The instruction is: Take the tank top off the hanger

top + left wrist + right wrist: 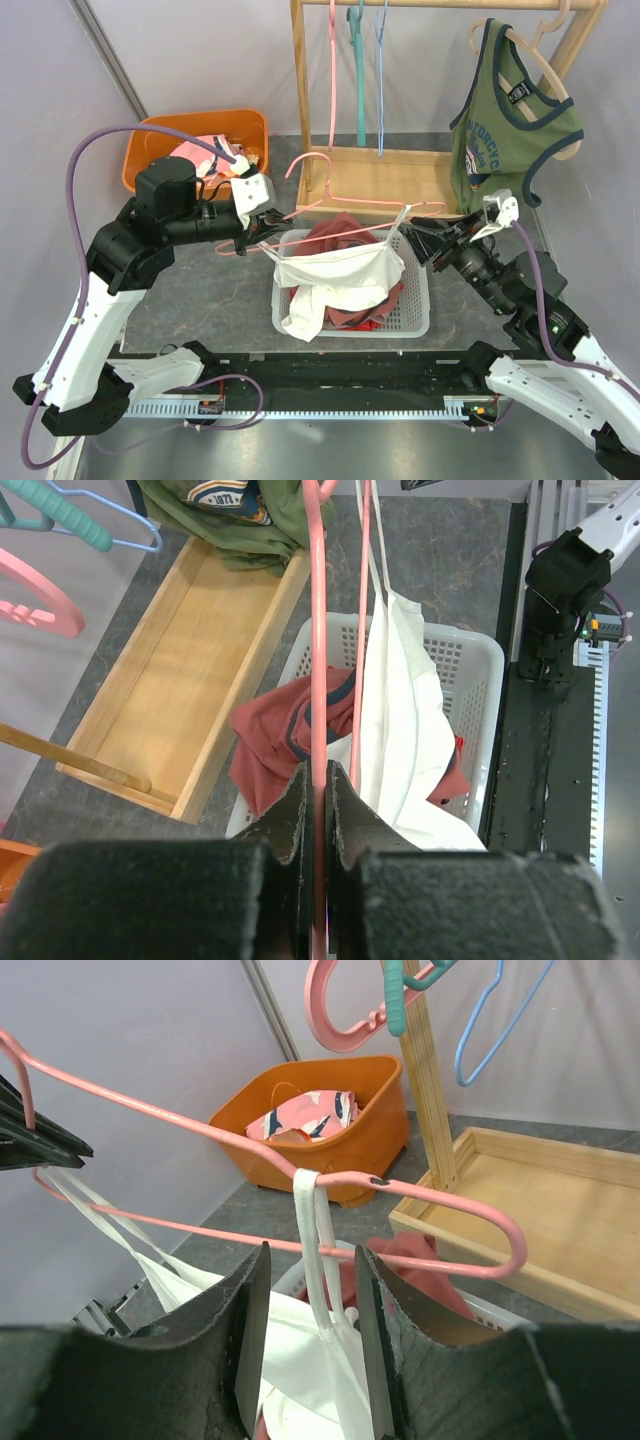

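white basket [420,322] taken as landmark. pink hanger [345,203] lies roughly level above the basket's far rim. left gripper [262,222], at the basket's far-left corner, is pinched tight on the hanger's wire; its fingers [295,810] are pressed to the wire in the left wrist view, and its own body blocks the bottom of that view.

white tank top [335,272] sags from the hanger into the basket, and its hem spills over the near-left rim. it hides most of a red garment [335,235] beneath.

right gripper [420,235], at the basket's far-right corner, has its jaws spread. one strap [308,1210] is looped over the hanger and hangs between them; contact unclear. the other strap, near the left gripper, is hard to trace.
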`<state>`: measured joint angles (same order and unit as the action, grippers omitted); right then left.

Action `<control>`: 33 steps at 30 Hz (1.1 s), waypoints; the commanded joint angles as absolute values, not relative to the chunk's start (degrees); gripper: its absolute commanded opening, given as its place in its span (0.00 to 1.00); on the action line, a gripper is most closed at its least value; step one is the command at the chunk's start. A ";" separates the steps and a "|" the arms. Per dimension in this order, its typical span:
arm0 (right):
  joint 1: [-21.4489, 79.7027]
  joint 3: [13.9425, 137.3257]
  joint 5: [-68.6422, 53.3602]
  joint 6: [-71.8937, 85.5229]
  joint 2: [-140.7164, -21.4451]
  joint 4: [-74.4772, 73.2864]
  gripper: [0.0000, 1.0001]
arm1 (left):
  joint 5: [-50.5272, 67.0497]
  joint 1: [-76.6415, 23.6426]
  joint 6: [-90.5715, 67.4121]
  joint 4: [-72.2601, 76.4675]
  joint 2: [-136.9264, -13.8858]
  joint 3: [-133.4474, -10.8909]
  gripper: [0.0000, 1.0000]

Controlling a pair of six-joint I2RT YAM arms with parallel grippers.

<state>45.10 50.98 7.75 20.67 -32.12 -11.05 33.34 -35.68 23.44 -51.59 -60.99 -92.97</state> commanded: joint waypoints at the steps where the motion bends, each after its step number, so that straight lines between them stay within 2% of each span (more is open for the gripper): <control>1: 45.09 52.29 7.03 21.36 -34.63 -6.95 0.44 | 34.98 -35.24 23.38 -49.04 -60.29 -94.66 0.02; 5: 45.09 53.26 6.24 21.27 -36.30 -5.10 0.31 | 35.07 -35.16 23.38 -49.22 -60.12 -94.57 0.02; 8: 45.09 54.22 5.89 21.27 -37.44 -4.92 0.13 | 35.16 -35.16 23.38 -49.22 -59.77 -94.48 0.02; 11: 45.00 55.11 5.89 21.44 -37.62 -5.36 0.00 | 35.16 -35.16 23.64 -49.30 -59.50 -93.96 0.02; 25: 45.09 58.71 10.80 19.87 -33.40 -10.19 0.00 | 34.98 -35.07 24.43 -49.22 -59.59 -93.78 0.02; 29: 45.09 60.81 14.93 18.99 -32.78 -12.12 0.00 | 35.07 -35.16 24.52 -49.31 -59.50 -93.60 0.02; 33: 45.00 63.89 27.64 18.90 -34.10 -17.04 0.00 | 35.42 -35.16 25.05 -49.74 -59.24 -93.78 0.02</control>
<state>45.10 60.05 15.14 19.92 -33.30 -13.28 33.56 -35.42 23.49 -51.59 -60.31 -92.97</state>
